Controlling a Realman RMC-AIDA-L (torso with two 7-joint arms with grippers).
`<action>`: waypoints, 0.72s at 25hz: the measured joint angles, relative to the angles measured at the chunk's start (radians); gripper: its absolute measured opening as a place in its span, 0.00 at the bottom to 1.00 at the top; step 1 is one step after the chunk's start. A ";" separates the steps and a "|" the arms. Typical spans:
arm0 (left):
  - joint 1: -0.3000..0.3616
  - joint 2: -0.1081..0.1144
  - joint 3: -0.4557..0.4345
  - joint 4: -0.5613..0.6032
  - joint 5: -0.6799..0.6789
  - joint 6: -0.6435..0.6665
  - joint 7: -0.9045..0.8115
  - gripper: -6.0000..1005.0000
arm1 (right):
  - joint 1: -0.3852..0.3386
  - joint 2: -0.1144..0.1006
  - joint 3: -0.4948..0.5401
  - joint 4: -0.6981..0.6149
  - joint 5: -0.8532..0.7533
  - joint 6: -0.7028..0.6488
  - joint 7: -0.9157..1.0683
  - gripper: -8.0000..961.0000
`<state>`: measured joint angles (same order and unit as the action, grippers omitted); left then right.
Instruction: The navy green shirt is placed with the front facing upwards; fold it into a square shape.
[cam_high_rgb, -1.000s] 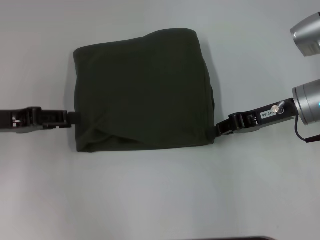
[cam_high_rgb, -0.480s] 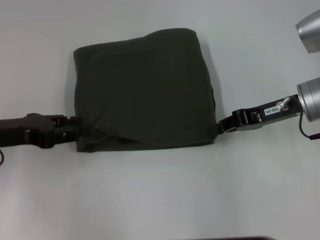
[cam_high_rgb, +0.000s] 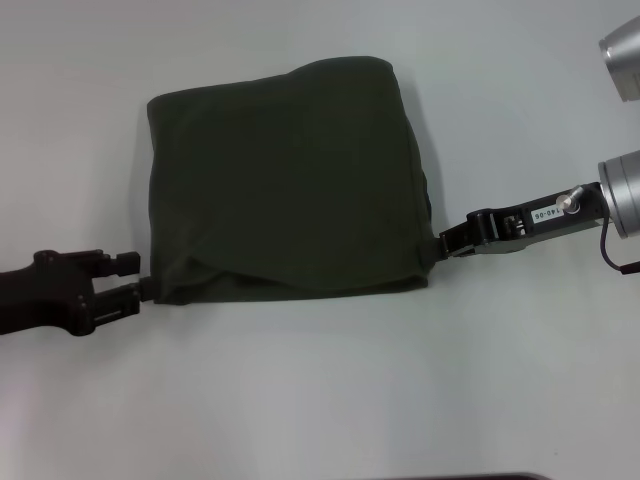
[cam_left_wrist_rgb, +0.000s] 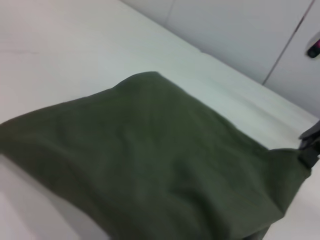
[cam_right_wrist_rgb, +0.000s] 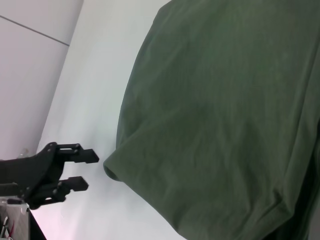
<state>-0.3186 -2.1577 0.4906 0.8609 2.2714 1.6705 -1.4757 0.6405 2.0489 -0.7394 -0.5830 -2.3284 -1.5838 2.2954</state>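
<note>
The shirt (cam_high_rgb: 285, 180) lies on the table (cam_high_rgb: 320, 400) already folded into a rough square, its near edge running from one gripper to the other. The left gripper (cam_high_rgb: 135, 278) sits just off the shirt's near left corner, fingers spread and holding nothing. The right gripper (cam_high_rgb: 445, 243) grips the cloth at the near right corner.

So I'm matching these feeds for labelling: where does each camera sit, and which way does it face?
Head view: on the head, looking down at the folded navy green shirt; left gripper and right gripper show.
Left wrist view: low beside the shirt, looking across it; the right gripper shows beyond it.
Right wrist view: over the shirt, facing the open left gripper.
All share the shirt.
</note>
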 joint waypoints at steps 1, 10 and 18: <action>0.000 0.000 0.002 -0.007 0.001 -0.008 0.004 0.49 | 0.001 0.000 0.000 0.000 0.000 -0.001 0.001 0.03; -0.005 -0.003 0.006 -0.068 0.004 -0.068 0.056 0.49 | -0.002 -0.003 0.000 -0.004 0.000 -0.015 0.010 0.03; -0.007 -0.004 0.008 -0.099 0.005 -0.116 0.075 0.49 | -0.001 -0.003 0.000 -0.004 0.000 -0.022 0.010 0.03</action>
<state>-0.3254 -2.1619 0.4986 0.7620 2.2764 1.5544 -1.4005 0.6392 2.0458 -0.7393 -0.5875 -2.3285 -1.6055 2.3055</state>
